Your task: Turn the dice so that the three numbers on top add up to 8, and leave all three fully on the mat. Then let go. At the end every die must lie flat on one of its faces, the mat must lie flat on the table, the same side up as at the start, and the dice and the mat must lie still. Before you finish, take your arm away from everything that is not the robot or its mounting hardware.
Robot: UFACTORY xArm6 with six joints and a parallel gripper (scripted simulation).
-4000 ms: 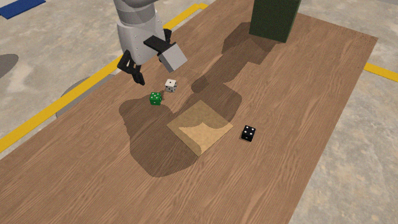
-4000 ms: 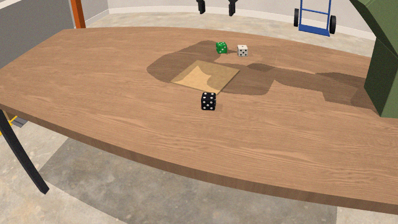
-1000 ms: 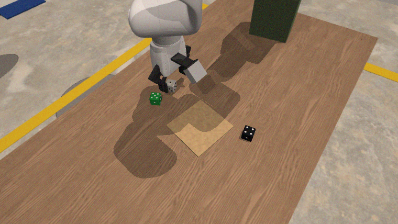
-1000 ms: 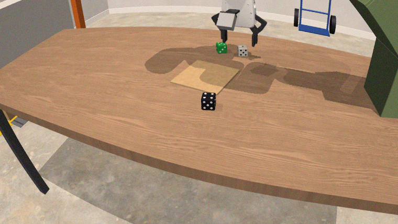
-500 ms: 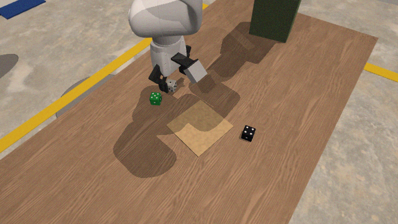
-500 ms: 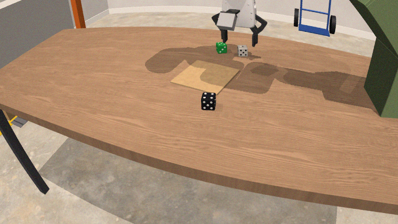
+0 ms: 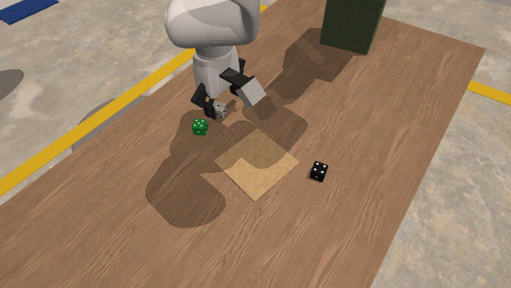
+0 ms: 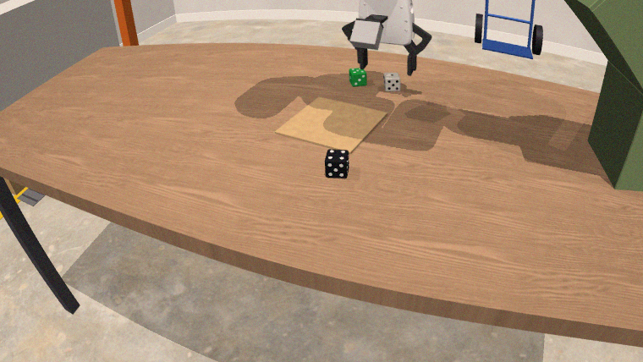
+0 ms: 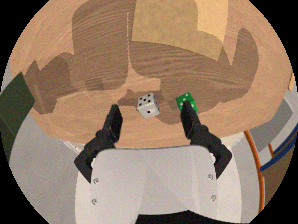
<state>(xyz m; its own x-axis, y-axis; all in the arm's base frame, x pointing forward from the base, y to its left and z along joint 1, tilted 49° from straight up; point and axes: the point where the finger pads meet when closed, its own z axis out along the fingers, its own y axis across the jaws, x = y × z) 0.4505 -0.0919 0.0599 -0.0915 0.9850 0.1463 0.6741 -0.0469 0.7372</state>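
The gripper [image 7: 222, 103] [image 8: 387, 68] [image 9: 151, 107] is open and empty, its fingers above and to either side of the white die [image 7: 220, 110] [image 8: 392, 82] [image 9: 148, 106], which rests on the table with one pip on top. The green die [image 7: 199, 126] [image 8: 358, 77] [image 9: 184, 99] lies beside it with five on top; one fingertip partly hides it in the wrist view. The black die [image 7: 319, 171] [image 8: 337, 163] shows four on top and rests on the table near a mat corner. The tan mat [image 7: 255, 182] [image 8: 305, 125] [image 9: 165, 25] lies flat, with no die on it.
A dark green box-like block [image 7: 351, 28] [image 8: 616, 130] [image 9: 15, 100] stands on the wooden table [image 7: 142, 257] [image 8: 224, 216], well away from the dice. The arm's shadow falls across the table and part of the mat. The table edge runs behind the white and green dice.
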